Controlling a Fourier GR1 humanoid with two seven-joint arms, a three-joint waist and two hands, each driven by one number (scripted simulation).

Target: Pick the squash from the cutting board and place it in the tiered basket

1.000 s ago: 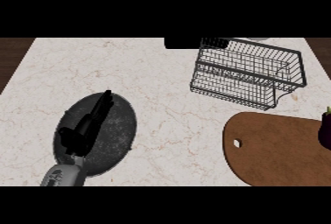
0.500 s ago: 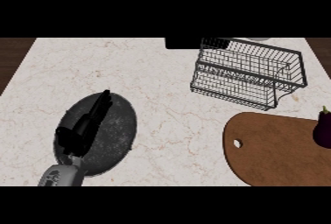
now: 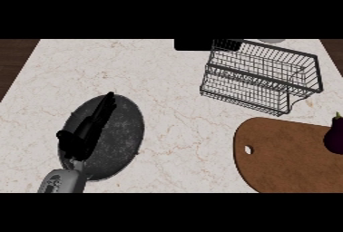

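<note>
Head view is giving me everything I'm working from. I'm looking down on the pale marble counter point(image 3: 167, 81), with the brown cutting board point(image 3: 281, 158) taking up the lower right and the wire tiered basket point(image 3: 261, 74) sitting just beyond it, toward the top right. At lower left a dark round plate point(image 3: 124, 136) is lying under the left hand point(image 3: 87, 129), whose fingers are stretching out straight and apart from anything to hold, pointing up the view.

The dark purple vegetable point(image 3: 334, 136), which looks more like an eggplant than the squash named in the task, is resting on the board's far right, partly cut off by the view's edge. Its long axis is running roughly up and down the view, stem end toward the basket.

I'm seeing no right hand. The vegetable is lying well apart from the left hand, across the counter to its right, so I'm judging the right arm the nearer one for the pick.
</note>
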